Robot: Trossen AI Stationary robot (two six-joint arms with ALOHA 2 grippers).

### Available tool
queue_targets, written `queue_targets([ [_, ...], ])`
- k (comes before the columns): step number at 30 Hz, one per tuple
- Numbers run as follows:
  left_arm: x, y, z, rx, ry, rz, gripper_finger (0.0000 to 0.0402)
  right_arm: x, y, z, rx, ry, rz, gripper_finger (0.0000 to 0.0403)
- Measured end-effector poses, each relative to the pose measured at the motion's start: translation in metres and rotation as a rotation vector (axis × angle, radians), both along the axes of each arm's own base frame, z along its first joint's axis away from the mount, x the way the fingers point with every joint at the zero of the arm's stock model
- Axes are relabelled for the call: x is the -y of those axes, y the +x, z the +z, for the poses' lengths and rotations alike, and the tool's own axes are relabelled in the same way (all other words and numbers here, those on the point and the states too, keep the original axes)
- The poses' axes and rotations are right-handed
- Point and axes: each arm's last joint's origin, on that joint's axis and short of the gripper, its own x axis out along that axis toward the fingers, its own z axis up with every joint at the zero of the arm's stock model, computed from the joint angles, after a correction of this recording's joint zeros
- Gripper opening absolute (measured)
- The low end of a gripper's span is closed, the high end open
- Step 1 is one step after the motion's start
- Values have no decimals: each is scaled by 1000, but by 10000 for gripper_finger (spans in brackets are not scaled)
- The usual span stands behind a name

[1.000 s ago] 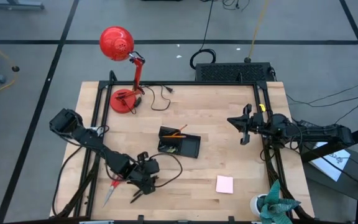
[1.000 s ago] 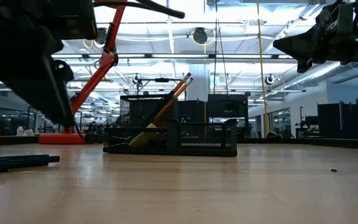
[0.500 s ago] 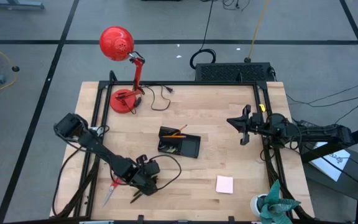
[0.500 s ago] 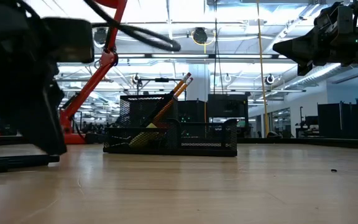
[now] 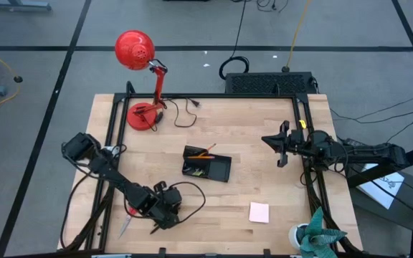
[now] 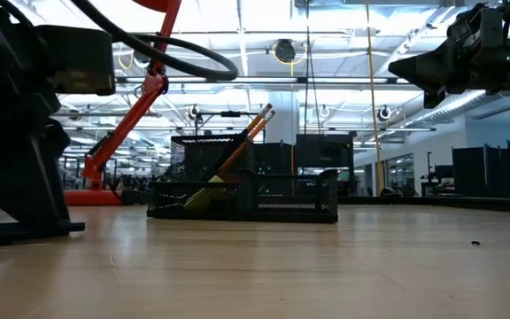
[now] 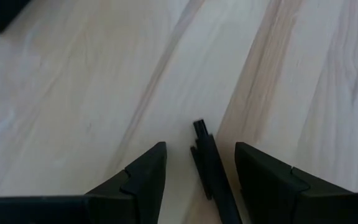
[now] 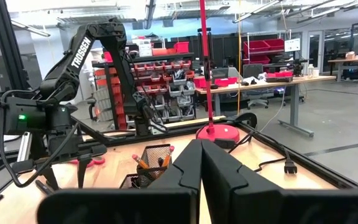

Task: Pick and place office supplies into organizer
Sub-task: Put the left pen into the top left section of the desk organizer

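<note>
Left wrist view: fingers (image 7: 263, 180) straddle black pen (image 7: 211, 168).

Left arm: stretched low toward the table's near-left part.
Left gripper (image 7: 196, 180): pointing down, fingers spread apart.
Right arm: raised at the right edge.
Right gripper (image 5: 281, 150): fingers pressed together.

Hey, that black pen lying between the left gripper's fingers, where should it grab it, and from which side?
Grip the black pen across its slim barrel, coming straight down from above. It lies flat on the table, and the left gripper is open with one finger on each side, so closing across the barrel looks right.
</note>
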Motion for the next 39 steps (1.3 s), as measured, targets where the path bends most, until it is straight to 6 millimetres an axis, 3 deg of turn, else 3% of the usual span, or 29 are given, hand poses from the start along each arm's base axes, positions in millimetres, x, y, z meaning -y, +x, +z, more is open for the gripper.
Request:
queue_targets([
  [12, 4, -7, -1, -34, 20, -39, 198, 0, 0, 0, 0, -3, 0, 4],
  [21, 5, -6, -18, -71, 97, -79, 198, 0, 0, 0, 0, -3, 0, 4],
  [28, 5, -5, -18, -53, 114, -89, 197, 0, 0, 0, -2, -3, 0, 4],
  [39, 0, 2, -18, -37, 99, -100, 103, 0, 0, 1, 12, -12, -4, 4],
])
